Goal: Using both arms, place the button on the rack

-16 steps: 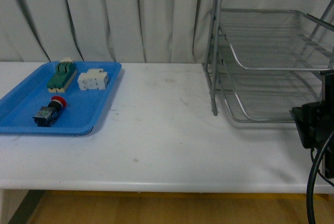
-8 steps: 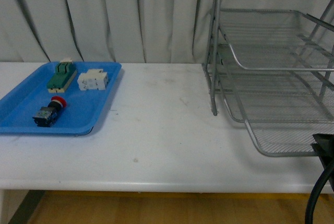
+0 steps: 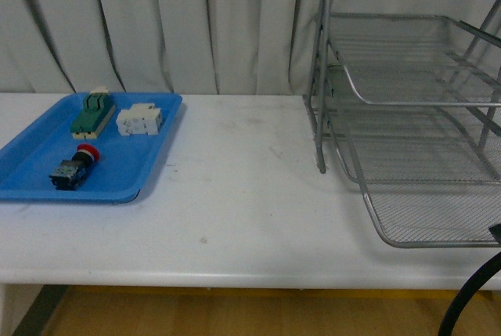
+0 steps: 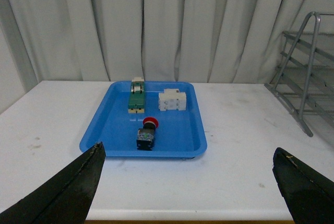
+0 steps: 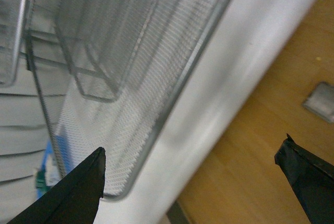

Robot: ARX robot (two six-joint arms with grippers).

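Pale curtains [image 3: 196,23] hang behind a white surface [image 3: 250,218]. At its left end sits a flat blue tray [image 3: 125,165], and in it the button [image 3: 74,168] lies on its side, red cap towards a green-and-cream block [image 3: 92,113] and a white block [image 3: 139,120], touching neither. On the right stands the rack [image 3: 407,93], its bottom tier [image 3: 438,203] drawn out towards the front edge and holding nothing.

The left tool [image 4: 188,148] hangs well back from the blue tray, fingers spread wide and gripping nothing. The right tool [image 5: 193,145] is spread too, by the drawn-out tier's front rim.

With the tier ready, I'd judge the pick-up comes next. The left tool must reach in, drop over the button's blocky body and close across it, clear of the blocks.
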